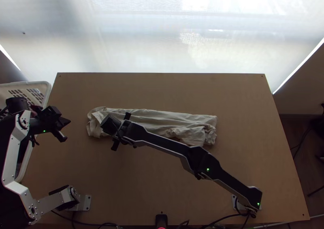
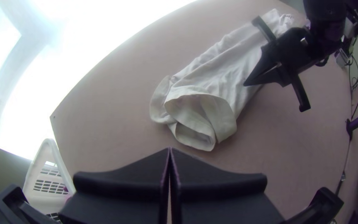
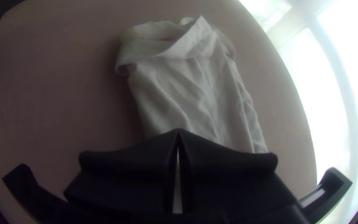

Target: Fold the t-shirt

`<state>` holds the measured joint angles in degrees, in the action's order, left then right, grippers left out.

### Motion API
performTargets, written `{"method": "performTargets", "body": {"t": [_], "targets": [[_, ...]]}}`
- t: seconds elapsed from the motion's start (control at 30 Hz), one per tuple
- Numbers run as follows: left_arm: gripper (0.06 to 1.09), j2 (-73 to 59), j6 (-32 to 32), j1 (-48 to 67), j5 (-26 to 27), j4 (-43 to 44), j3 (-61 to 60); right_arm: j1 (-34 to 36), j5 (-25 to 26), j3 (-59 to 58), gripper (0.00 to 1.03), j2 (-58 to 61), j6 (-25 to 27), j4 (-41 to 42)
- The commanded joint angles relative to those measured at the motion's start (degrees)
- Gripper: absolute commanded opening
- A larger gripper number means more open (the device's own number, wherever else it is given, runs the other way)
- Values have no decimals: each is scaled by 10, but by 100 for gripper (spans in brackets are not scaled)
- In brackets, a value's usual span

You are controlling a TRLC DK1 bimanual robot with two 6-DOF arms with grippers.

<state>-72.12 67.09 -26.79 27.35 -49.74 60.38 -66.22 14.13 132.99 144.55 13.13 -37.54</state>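
T-shirt (image 1: 174, 117) lies in long strip, apart from basket (image 1: 38, 83); left gripper (image 2: 169, 149) near basket, right gripper (image 3: 178, 130) over cloth's basket-side end, both closed, empty; likely mid-fold, next: open, pinch an end

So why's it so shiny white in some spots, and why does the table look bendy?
Top view: bright glare beyond the table's far edge; shadowy folds on the shirt. Left wrist view: white glare past the table, its edge curved by the lens. Right wrist view: glare at one side, dark corners, table edge bent too.
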Motion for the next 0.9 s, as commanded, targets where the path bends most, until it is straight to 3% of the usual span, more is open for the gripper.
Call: {"method": "performTargets", "body": {"t": [0.0, 0.2, 0.5, 0.87], "targets": [[10, 1, 30, -32, 3, 0, -10, -7, -40, 19, 3, 34, -14, -2], [10, -1, 43, -51, 5, 0, -12, -1, -110, 15, 3, 41, -26, -26], [10, 0, 65, -79, 9, -4, -25, -1, -156, -3, 3, 31, -30, -68], [10, 2, 85, -97, 22, -7, -25, 4, -169, -18, 3, -22, -29, -86]]}}
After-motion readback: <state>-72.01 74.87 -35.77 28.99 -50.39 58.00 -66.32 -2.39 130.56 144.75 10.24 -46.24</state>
